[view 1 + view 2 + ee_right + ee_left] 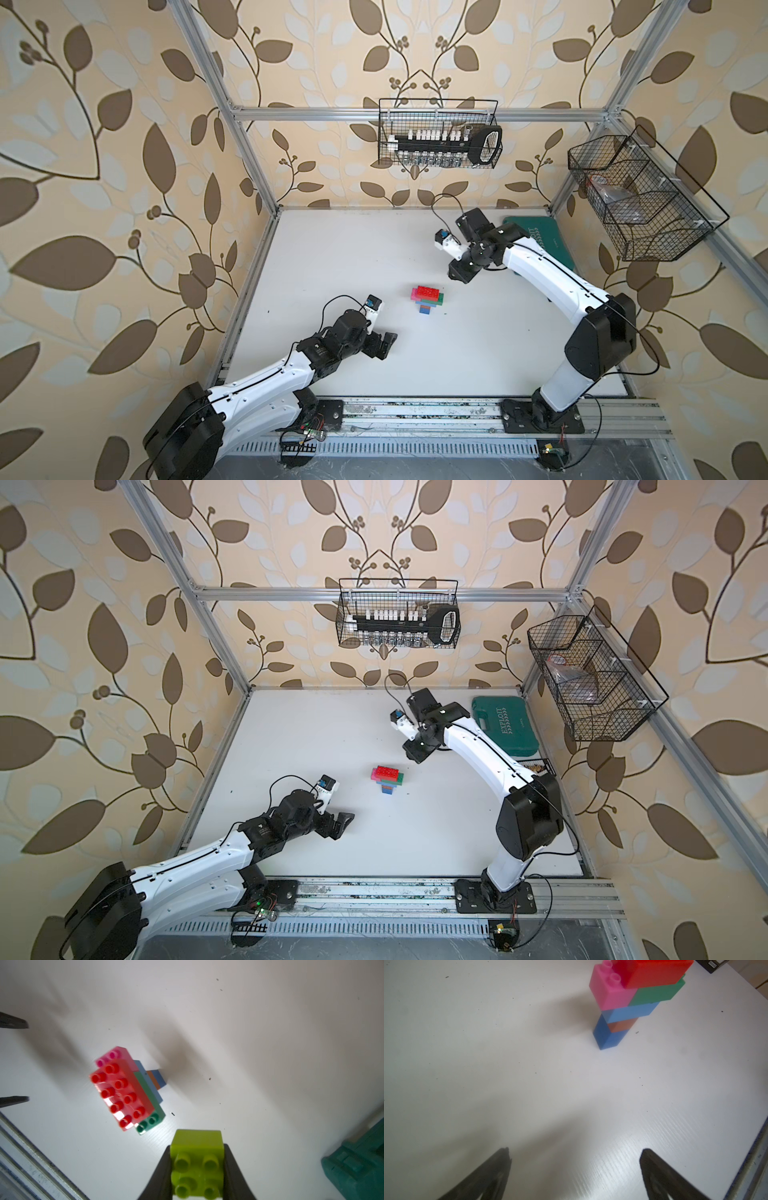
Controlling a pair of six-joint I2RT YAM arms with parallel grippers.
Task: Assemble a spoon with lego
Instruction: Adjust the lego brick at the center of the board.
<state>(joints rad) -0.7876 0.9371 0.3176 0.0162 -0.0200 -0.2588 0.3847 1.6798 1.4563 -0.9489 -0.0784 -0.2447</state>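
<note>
Pinching the lime brick (197,1169), the right tool (196,1146) hovers short of the spoon (428,298), which stands ahead of it on the worktop (270,1043). Next, this last piece probably needs seating squarely on the red brick (122,1093). The left tool (576,1150) hangs spread, empty.

— Brick count?
— One stack (428,300): red brick (122,1093), pink brick (610,993), green brick (656,994), light-blue brick (631,1013) and brown-orange brick (623,1025), one each. Blue brick (609,1040): one or two, unclear. One lime brick (196,1147), separate.
— Remainder?
— Two wire baskets (436,99) (665,245), one teal case (505,725), two arms (266,382) (548,274).
</note>
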